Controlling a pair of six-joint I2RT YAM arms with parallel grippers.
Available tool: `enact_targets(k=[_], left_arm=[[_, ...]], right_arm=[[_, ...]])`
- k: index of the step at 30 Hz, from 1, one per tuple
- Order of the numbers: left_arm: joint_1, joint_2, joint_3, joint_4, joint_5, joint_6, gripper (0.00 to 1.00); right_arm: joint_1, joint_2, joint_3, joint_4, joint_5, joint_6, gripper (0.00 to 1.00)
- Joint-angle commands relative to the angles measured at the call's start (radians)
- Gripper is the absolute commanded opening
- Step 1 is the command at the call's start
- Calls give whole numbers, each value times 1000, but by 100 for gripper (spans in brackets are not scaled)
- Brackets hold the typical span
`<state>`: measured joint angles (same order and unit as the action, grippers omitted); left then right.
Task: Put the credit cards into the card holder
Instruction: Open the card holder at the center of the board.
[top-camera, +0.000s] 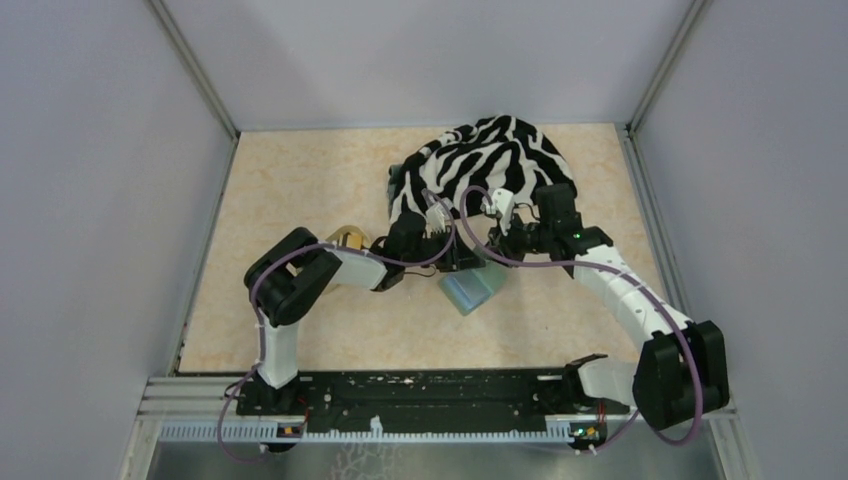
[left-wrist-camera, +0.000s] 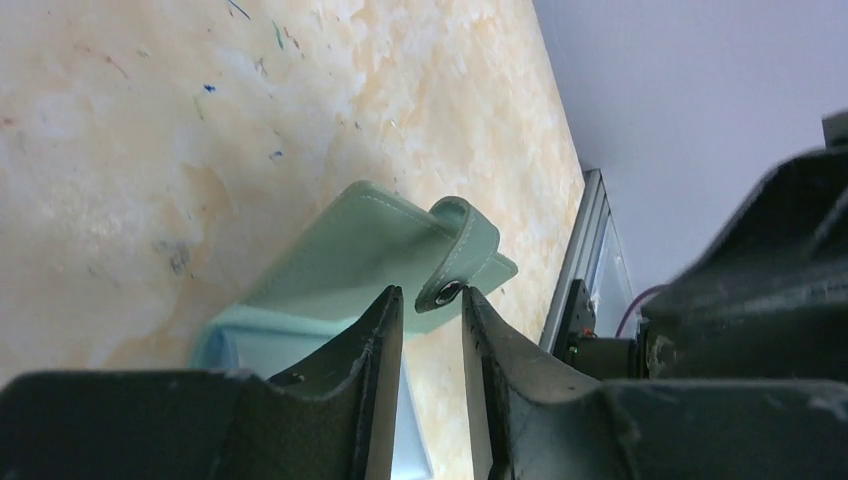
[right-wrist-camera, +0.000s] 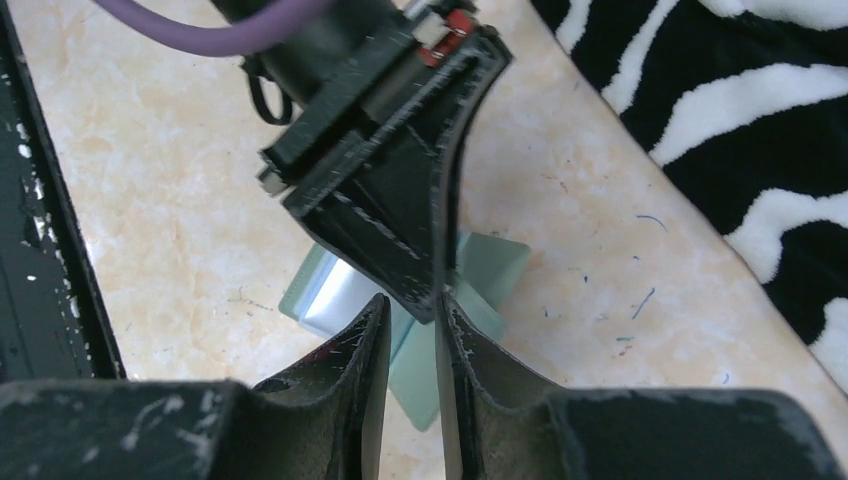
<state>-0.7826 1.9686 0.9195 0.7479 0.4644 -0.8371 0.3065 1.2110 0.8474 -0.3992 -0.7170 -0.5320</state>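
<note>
**Both grippers work the holder at mid-frame; no cards in sight.**
The holder (top-camera: 470, 292) sits tilted on the table (top-camera: 300, 200) at the centre of the top view, below the cloth (top-camera: 500, 160). The left gripper (left-wrist-camera: 432, 296) is slightly open and is not pinching the holder's pale inner wall, with the snap strap (left-wrist-camera: 452, 290) just past its tips. The right gripper (right-wrist-camera: 413, 305) has its fingers drawn close about a green flap at the lower centre of its view; whether they bite it I cannot tell. To do this step well, I would keep one wall held firm and peel the other flap slowly until the pocket gapes, without the two arms tugging against each other. The cards show in no view.
</note>
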Motion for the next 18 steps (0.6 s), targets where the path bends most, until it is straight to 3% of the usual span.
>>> enact_targets(k=[1, 4, 10, 18], left_arm=[[2, 69, 64, -2, 12, -20, 35], [2, 111, 101, -3, 18, -37, 37], [4, 139, 144, -3, 21, -58, 53], [26, 157, 126, 70, 39, -112, 53]], right_arm=[[2, 32, 42, -4, -45, -7, 23], [2, 49, 46, -1, -13, 12, 23], [-11, 79, 46, 21, 110, 40, 22], [-95, 150, 63, 7, 153, 89, 16]])
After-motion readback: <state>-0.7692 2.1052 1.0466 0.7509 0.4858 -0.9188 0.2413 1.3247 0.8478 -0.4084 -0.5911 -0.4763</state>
